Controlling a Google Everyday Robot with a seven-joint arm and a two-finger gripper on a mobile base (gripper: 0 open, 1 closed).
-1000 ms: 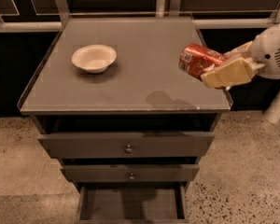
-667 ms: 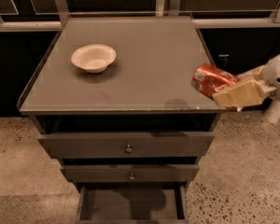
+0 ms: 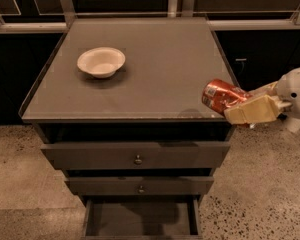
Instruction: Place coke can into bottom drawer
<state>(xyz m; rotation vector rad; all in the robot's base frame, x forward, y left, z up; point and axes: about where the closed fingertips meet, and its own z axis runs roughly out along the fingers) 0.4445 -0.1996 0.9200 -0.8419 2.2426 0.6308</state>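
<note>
Camera view shows the tan fingers [image 3: 255, 110] clamped on the coke can [image 3: 221, 96]. The can lies on its side between them, with its free end pointing left, away from the wrist. The gripper [image 3: 240, 104] hangs in the air at the right front corner of the cabinet top [image 3: 155, 84], and the can is lifted off that surface. Just right of the fingers is the arm's white rounded wrist housing [image 3: 297, 91], cut off by the picture's edge.

Left of the fingers and slightly below them, a faint shadow lies on the grey top near its front edge. Far to the left and further back on the same top, a white bowl [image 3: 101, 61] stands upright, well apart from the can.

Below the fingers and to their left is the cabinet front. The upper drawer [image 3: 90, 155] and the middle drawer [image 3: 100, 185] each have a small round knob. Lowest of all, the bottom drawer [image 3: 140, 219] is pulled out toward the camera, with its thin side walls and dark floor showing. Directly under the fingers is speckled stone floor [image 3: 260, 184].
</note>
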